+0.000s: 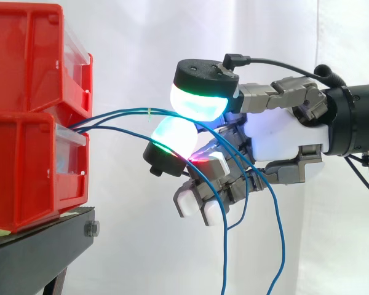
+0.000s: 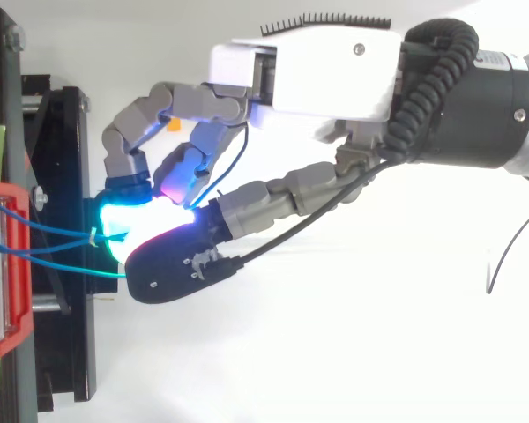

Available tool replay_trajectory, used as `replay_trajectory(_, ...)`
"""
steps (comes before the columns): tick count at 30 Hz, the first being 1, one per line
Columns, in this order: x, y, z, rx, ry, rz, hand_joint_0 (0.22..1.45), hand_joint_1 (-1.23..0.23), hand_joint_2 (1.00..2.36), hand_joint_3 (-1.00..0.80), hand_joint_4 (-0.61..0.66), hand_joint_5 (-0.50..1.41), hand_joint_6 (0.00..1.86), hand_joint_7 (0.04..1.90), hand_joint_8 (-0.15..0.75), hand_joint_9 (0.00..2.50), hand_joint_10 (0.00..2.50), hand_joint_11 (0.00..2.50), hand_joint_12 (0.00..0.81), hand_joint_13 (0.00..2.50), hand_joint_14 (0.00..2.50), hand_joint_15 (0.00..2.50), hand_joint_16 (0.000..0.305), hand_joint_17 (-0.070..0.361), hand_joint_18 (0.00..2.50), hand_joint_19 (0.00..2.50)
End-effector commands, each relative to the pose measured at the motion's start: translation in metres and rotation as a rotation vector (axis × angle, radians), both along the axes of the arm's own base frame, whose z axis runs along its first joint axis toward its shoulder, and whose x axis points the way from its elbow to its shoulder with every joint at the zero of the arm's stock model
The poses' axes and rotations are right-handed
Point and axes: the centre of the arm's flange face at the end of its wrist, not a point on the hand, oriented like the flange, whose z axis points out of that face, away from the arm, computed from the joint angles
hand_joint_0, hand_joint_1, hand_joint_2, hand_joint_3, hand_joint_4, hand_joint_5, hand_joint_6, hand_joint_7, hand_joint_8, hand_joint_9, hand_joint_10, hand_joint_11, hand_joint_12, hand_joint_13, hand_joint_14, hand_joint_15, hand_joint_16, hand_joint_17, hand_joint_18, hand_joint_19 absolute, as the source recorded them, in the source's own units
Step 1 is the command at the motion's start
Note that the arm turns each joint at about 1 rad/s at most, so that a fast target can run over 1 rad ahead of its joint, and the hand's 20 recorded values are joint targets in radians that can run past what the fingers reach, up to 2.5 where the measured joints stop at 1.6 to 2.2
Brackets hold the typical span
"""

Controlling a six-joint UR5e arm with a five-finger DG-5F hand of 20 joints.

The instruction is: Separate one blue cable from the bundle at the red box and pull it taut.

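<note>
Several thin blue cables (image 1: 114, 115) come out of the lower red box (image 1: 24, 178) and run right to my hand (image 1: 277, 132). A pale tie (image 1: 149, 112) joins two of them partway along. My hand is curled, with two glowing pads closed together on a blue cable (image 2: 57, 231) just right of the tie. The upper pad (image 1: 200, 98) glows cyan and green, the lower one (image 1: 172, 138) white with a red edge. Other blue strands pass through the fingers and hang down in loose loops (image 1: 281, 246). From above, the hand (image 2: 309, 75) reaches left toward the red box (image 2: 0, 264).
A second red box (image 1: 24, 55) is stacked on the lower one, both on the black stand (image 1: 37, 246). The stand's black frame (image 2: 66, 176) lies just left of the fingertips. A white curtain backs the scene, with open space under the hand.
</note>
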Motion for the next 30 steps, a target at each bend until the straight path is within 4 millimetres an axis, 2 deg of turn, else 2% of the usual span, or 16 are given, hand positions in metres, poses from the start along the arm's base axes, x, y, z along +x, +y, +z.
replay_trajectory(1,-0.001,-0.001,-0.001,0.0,0.006,0.003,0.65,-0.83,1.01,-0.29,0.02,-0.18,0.87,1.07,0.313,1.0,0.02,1.2,0.366,0.76,0.02,0.57,0.043,0.097,0.71,0.66)
replay_trajectory(9,-0.002,-0.003,0.0,0.002,0.015,0.006,0.68,-0.86,1.01,-0.38,0.01,-0.19,0.88,1.07,0.308,0.99,0.02,1.21,0.364,0.76,0.02,0.56,0.043,0.097,0.72,0.64)
replay_trajectory(21,-0.007,-0.002,0.005,0.004,0.044,0.007,0.7,-0.87,1.01,-0.4,0.01,-0.19,0.88,1.05,0.305,0.98,0.02,1.22,0.365,0.76,0.02,0.56,0.043,0.097,0.73,0.64)
replay_trajectory(27,-0.007,-0.002,0.008,0.004,0.042,0.007,0.71,-0.94,1.01,-0.32,0.0,-0.2,0.9,1.13,0.305,0.99,0.02,1.22,0.364,0.76,0.02,0.56,0.043,0.097,0.74,0.63)
replay_trajectory(30,-0.007,-0.003,0.009,0.004,0.042,0.006,0.74,-0.95,1.01,-0.36,0.05,-0.2,0.91,1.05,0.301,0.98,0.02,1.22,0.363,0.76,0.02,0.56,0.043,0.097,0.75,0.62)
